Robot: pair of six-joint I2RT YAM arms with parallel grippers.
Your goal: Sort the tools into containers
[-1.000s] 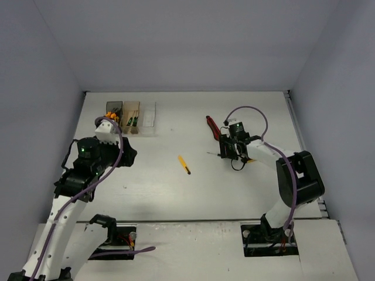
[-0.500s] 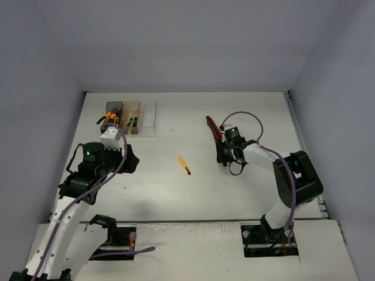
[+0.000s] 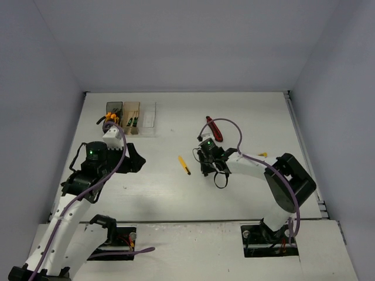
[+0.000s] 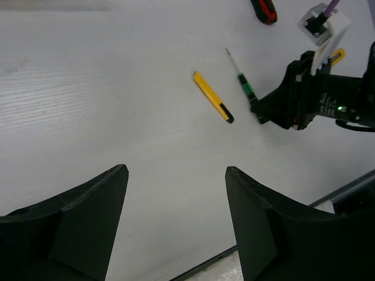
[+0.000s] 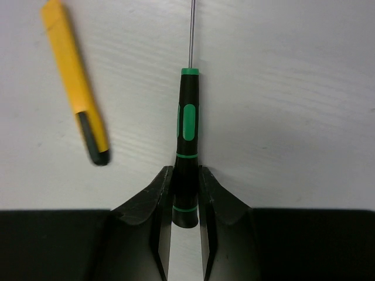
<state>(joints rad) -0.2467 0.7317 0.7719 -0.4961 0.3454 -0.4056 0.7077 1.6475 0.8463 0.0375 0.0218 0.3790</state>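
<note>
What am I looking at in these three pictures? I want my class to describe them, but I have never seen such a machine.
This is a robot: a left arm and a right arm, bolted at the near edge of a white table. The wide picture comes from a camera above and behind the arms. The other two come from a small camera on each wrist, looking out past that arm's own fingers. On the table lie a yellow knife, a red-handled tool and, at the far left, three small bins, two with tools inside. The right fingers are shut on the handle of a black-and-green screwdriver. The left fingers are open and hold nothing.
</note>
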